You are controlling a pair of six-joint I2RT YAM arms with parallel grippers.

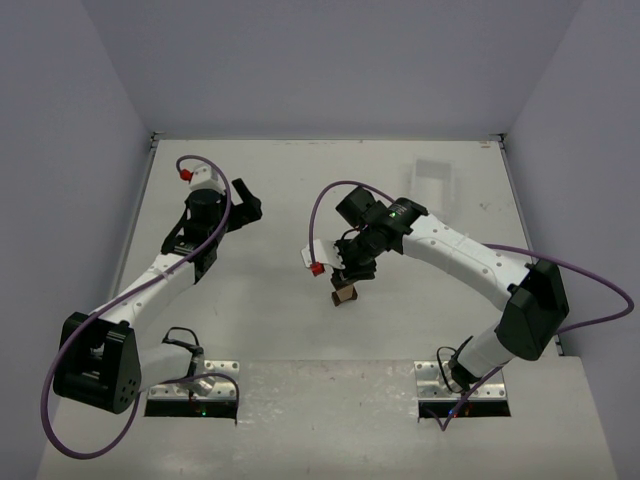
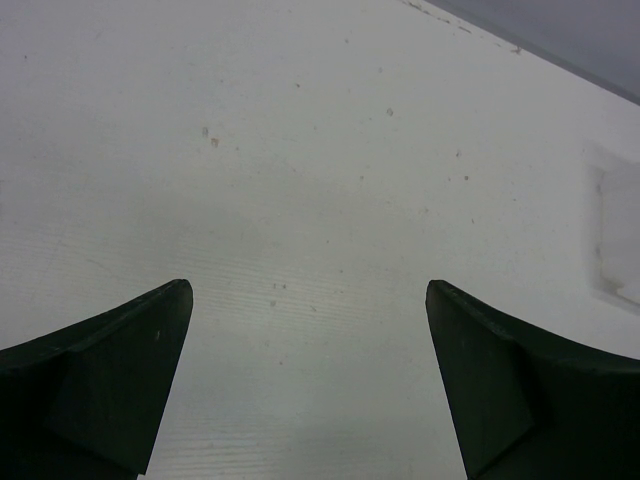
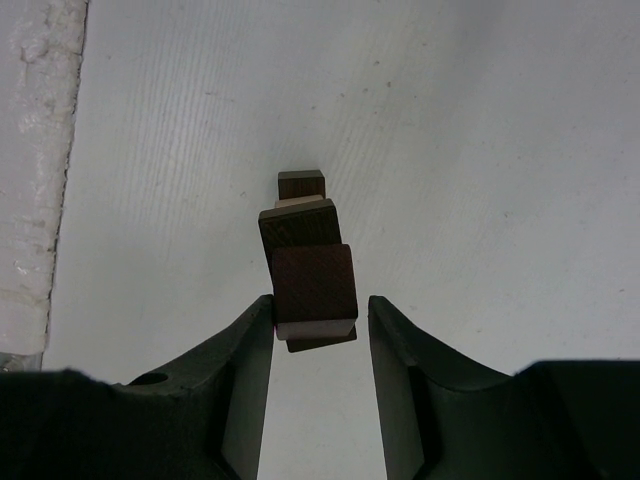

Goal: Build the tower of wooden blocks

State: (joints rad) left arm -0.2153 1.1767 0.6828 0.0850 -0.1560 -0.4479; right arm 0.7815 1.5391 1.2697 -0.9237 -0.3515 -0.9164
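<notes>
One wood block tower (image 1: 344, 293) near the middle of the surface (image 1: 280, 330), counted from the right wrist view as at least three dark brown blocks and two thin light tan ones, stacked a little askew. Around its top block (image 3: 313, 280), the right gripper (image 3: 320, 305), jaws narrowly open, one finger (image 3: 250, 350) at the block's edge and a small gap at the other. Well apart, the left gripper (image 2: 310, 290), jaws wide open, holding nothing.

No legible text, label, brand, number or sign on any surface in the three views.
</notes>
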